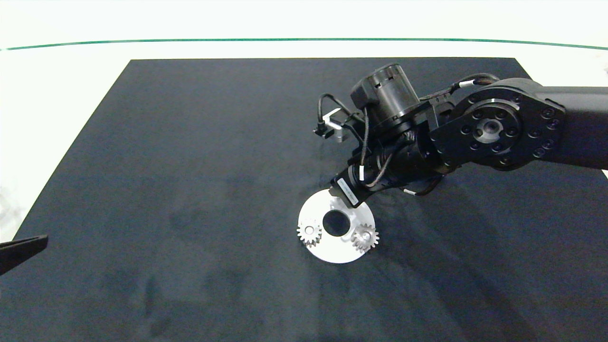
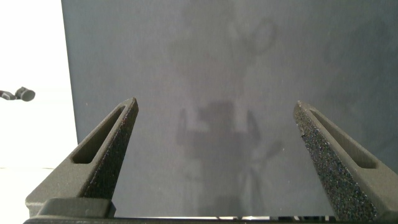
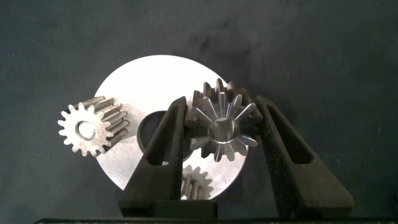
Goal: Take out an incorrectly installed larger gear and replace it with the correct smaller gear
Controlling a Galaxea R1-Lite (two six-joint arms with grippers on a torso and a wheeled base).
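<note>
The right end effector [image 1: 339,202] reaches in from the right of the head view and hangs over the far edge of a white round plate [image 1: 332,254] on the dark mat [image 1: 190,166] covering the tabletop. Two of the small gears sit on the plate, one [image 1: 309,232] on its left and one [image 1: 365,237] on its right, either side of a dark centre hole [image 1: 336,223]. The larger gear is hidden under the wrist here. The left end effector [image 1: 23,247] waits at the mat's left edge.

The left wrist view shows that end effector [image 2: 214,118] with fingers spread wide over bare mat, holding nothing.

In the right wrist view the fingers [image 3: 166,134] bracket the larger gear [image 3: 222,129], one against each side of its deep teeth; they seem clamped on it, though firm contact is a judgement. The gear stands upright on the plate [image 3: 124,81], its bore axis vertical, top face toward the camera. A smaller gear [image 3: 92,127] stands well apart.

To do the removal well, I would grip squarely across opposite teeth and lift straight along that vertical axis, avoiding any tilt that might bind it.
</note>
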